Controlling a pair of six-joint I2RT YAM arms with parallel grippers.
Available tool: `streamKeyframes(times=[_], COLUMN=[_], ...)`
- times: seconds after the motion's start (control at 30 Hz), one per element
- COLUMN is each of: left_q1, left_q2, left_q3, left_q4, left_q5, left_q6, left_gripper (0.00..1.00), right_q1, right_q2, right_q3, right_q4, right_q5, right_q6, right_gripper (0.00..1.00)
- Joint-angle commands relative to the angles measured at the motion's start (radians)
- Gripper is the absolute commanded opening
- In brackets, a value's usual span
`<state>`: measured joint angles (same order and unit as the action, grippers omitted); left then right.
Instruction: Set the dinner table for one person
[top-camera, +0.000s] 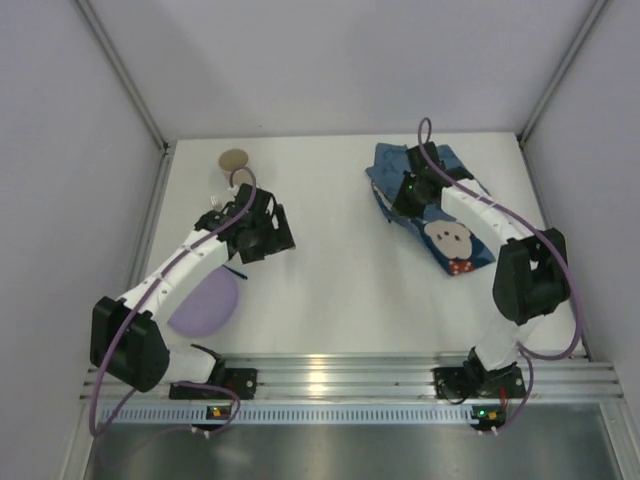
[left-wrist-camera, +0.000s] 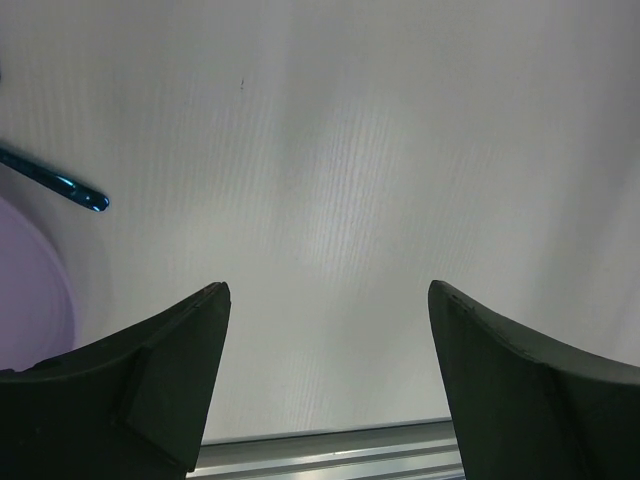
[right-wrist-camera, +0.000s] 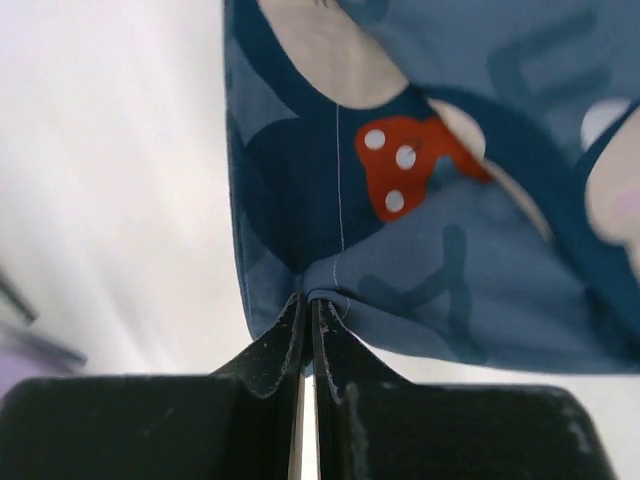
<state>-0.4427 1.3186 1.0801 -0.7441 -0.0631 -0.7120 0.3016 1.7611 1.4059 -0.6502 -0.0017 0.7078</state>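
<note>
The dinner table (top-camera: 330, 260) is seen from above, white and flat. On its far right side the placemat (right-wrist-camera: 420, 230) lies crumpled, one edge pinched by the right gripper (right-wrist-camera: 307, 302), jaws closed on the cloth. It's probably best dragged low and slow toward the middle so folds get pulled out. The left gripper (left-wrist-camera: 328, 292) is held wide open over bare tabletop, nothing in it, beside the purple plate (top-camera: 205, 305).

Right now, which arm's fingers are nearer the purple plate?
Left. The left fingers hang open just past the far rim of the plate. The right fingers are on the other side of the table, shut on the blue placemat.
</note>
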Motion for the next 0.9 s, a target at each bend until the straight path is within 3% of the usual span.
streamKeyframes(times=[0.0, 0.17, 0.2, 0.23, 0.27, 0.57, 0.87], left_q1=[-0.005, -0.005, -0.005, -0.005, -0.005, -0.014, -0.131], left_q2=[0.048, 0.122, 0.148, 0.16, 0.172, 0.258, 0.419], left_q3=[0.061, 0.119, 0.13, 0.151, 0.161, 0.14, 0.083], left_q4=[0.087, 0.111, 0.111, 0.112, 0.109, 0.152, 0.308], left_q5=[0.014, 0.011, 0.014, 0.019, 0.02, 0.12, 0.105], left_q6=[0.034, 0.043, 0.049, 0.051, 0.054, 0.055, 0.163], left_gripper=[0.85, 0.85, 0.85, 0.85, 0.85, 0.84, 0.88], right_q1=[0.109, 0.228, 0.247, 0.257, 0.266, 0.177, -0.157], right_q2=[-0.096, -0.114, -0.089, -0.074, -0.062, -0.222, -0.454], right_q3=[-0.01, -0.002, 0.007, 0.051, 0.067, -0.027, -0.301], right_q4=[-0.026, 0.047, 0.052, -0.007, -0.026, -0.163, -0.192], right_q5=[-0.099, -0.237, -0.303, -0.304, -0.308, -0.112, -0.124], right_q6=[0.082, 0.09, 0.079, 0.053, 0.033, -0.083, -0.206], right_gripper=[0.0, 0.04, 0.25, 0.87, 0.99, 1.0, 1.0])
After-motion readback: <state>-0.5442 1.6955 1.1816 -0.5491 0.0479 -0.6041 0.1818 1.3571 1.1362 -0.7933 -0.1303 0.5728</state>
